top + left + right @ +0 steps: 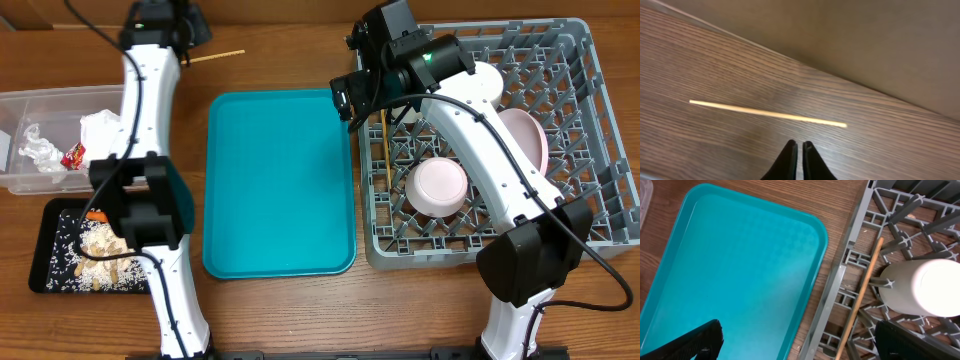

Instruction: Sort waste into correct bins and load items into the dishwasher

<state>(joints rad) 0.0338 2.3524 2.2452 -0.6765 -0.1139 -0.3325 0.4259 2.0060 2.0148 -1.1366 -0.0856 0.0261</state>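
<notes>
Currently left gripper (797, 146) pressed together, empty, just beside loose chopstick (767, 114) on far-left table (715, 60). Right gripper (800, 342) spread wide over teal tray (740, 270) and grey rack (840, 280) edge; second chopstick (862, 297) lies in rack.

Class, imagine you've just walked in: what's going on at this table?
Two robot arms are tidying up. The left claw, shut and empty, hovers beside a chopstick lying on the table. The right claw hangs open above the edge of the grey rack, which already holds another chopstick and a bowl.

Overhead looks down; close right wrist shares the teal tray (280, 180) (740, 270).
</notes>
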